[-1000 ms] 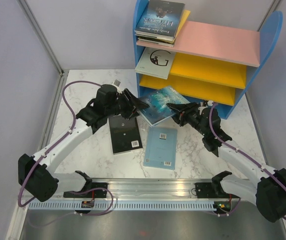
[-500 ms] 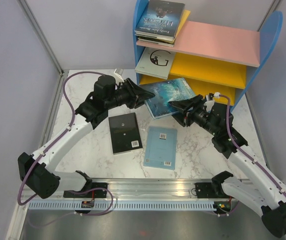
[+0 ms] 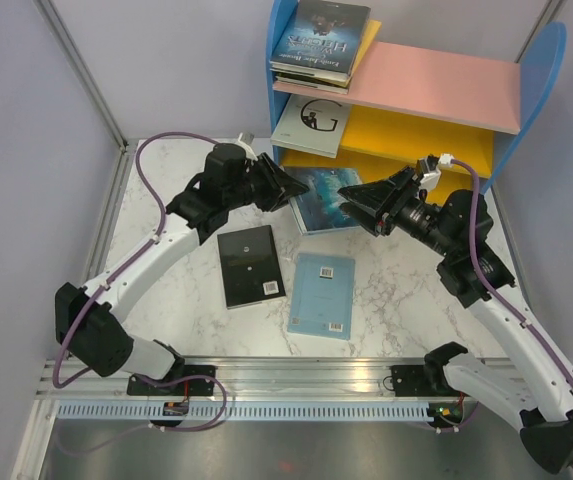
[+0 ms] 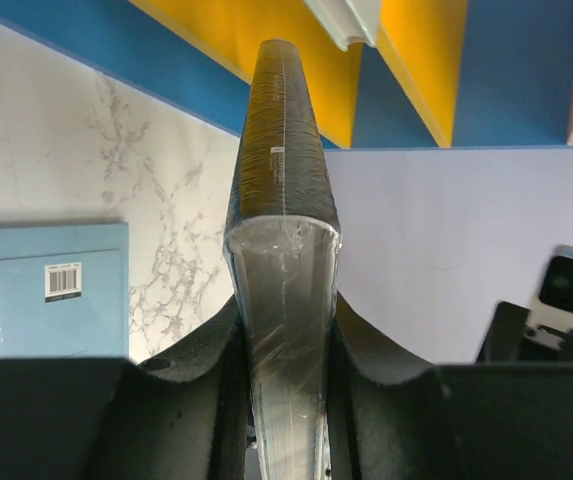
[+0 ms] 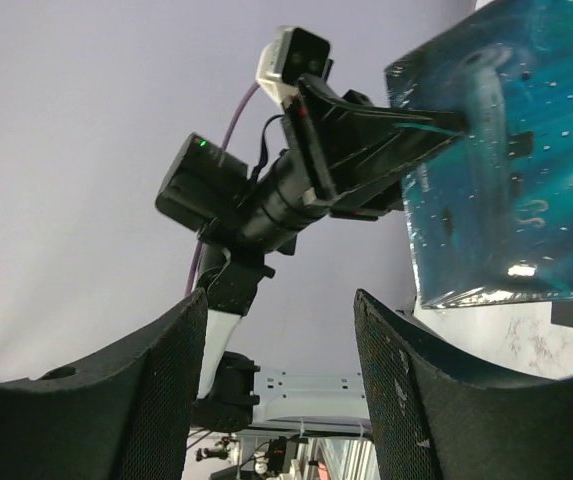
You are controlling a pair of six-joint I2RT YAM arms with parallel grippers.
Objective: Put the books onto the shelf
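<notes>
My left gripper is shut on the left edge of a teal-blue book, which it holds off the table in front of the shelf's lowest board. In the left wrist view the book's edge stands clamped between both fingers. My right gripper hovers open at the book's right side, apart from it; its wrist view shows the teal cover and nothing between its jaws. A black book and a pale blue book lie flat on the table.
A stack of books lies on the left end of the pink top board. One pale book rests on the upper yellow board. Blue side panels bound the shelf. Grey walls close in the marble table.
The right gripper has let go of the teal-blue book, opened and lifted away. The left gripper shut on the book's left edge and raised it toward the shelf.
</notes>
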